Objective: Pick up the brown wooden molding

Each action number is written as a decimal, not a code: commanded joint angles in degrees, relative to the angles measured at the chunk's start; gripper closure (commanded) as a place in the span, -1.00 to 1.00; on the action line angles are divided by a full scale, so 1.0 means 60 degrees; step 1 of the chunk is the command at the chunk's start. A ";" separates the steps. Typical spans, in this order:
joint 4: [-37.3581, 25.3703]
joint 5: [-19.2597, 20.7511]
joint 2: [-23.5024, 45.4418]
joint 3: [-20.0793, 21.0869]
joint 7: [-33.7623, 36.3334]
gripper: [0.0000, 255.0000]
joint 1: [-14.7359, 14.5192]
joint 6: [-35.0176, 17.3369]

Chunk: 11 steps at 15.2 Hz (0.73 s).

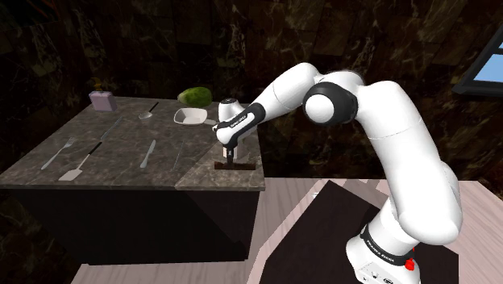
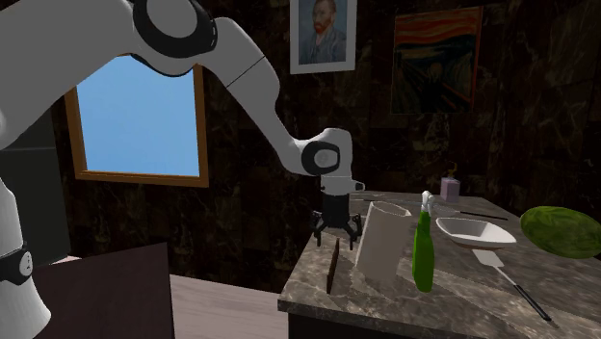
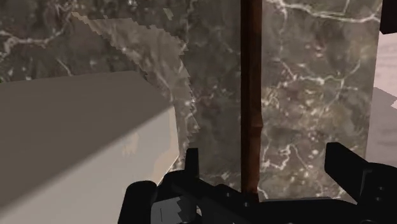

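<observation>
Molding (image 3: 251, 95): brown strip lying flat on the marble counter (image 3: 312, 83), near its edge.
Pincer (image 3: 264, 156): I read it apart, straddling that strip, neither finger touching.
Pale box (image 2: 383, 236): second exterior view, just beside the pincer at 3 o'clock.
Green bottle (image 2: 422, 246): upright, past the box, 3 o'clock again.

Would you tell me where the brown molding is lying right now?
In the second exterior view the brown molding lies on the dark counter near its left edge, just below the open gripper and left of the white container.
</observation>
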<state>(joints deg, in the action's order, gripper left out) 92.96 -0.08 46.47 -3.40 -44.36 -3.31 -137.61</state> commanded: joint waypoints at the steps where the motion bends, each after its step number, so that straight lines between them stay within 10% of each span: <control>1: 0.0070 0.0005 0.0105 -0.0055 0.0012 -1.00 0.0052 -0.0031; 2: 0.0001 0.0006 0.0135 -0.0054 0.0023 1.00 0.0044 0.0009; 11: 0.0070 0.0006 0.0105 -0.0055 0.0013 1.00 0.0052 -0.0031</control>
<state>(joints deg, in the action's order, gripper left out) 93.42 -0.04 46.86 -3.70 -44.36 -2.98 -137.75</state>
